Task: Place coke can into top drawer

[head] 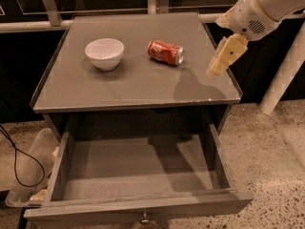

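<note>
1. Locate the gripper (214, 69) at the right edge of the grey cabinet top (133, 87). It hangs from the white arm (257, 8) and points down and to the left, above the top's right rim. From this view you cannot tell whether the pincer is wide or narrow. It is apart from the coke can.

2. Locate the coke can (165, 52). It lies on its side on the cabinet top, right of centre, with one silver end turned toward the gripper (the can is left of the gripper, near but not touching).

3. Note the white bowl (104, 53). It stands upright on the same surface, left of the can and apart from it.

4. Note the top drawer (138, 206). It is pulled out below the cabinet top, its thick front panel nearest you, with a small metal pull (144, 218) at the panel's lower middle.

5. Note the black cable (14, 161) on the floor to the drawer's left.
</note>
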### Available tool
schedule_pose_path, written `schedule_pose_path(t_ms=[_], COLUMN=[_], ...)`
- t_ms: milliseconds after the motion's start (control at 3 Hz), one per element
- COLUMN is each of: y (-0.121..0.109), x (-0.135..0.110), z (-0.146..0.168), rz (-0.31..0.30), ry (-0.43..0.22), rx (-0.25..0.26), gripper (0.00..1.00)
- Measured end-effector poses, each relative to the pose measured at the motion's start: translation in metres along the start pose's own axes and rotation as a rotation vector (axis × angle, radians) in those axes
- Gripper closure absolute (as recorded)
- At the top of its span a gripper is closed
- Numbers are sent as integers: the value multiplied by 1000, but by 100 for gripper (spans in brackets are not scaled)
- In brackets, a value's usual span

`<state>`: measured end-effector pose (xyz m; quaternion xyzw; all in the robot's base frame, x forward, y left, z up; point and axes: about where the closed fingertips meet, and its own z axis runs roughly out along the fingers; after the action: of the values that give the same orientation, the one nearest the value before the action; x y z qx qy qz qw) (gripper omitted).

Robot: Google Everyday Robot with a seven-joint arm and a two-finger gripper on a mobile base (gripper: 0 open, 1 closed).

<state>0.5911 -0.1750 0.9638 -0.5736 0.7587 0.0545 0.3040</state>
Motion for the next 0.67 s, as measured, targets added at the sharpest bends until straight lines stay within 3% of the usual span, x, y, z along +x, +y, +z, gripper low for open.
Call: schedule_pose_path(t_ms=[667], y=[-19], x=[-3], z=[46], rz=[47], ry=[-47], rx=[-43], gripper=[0])
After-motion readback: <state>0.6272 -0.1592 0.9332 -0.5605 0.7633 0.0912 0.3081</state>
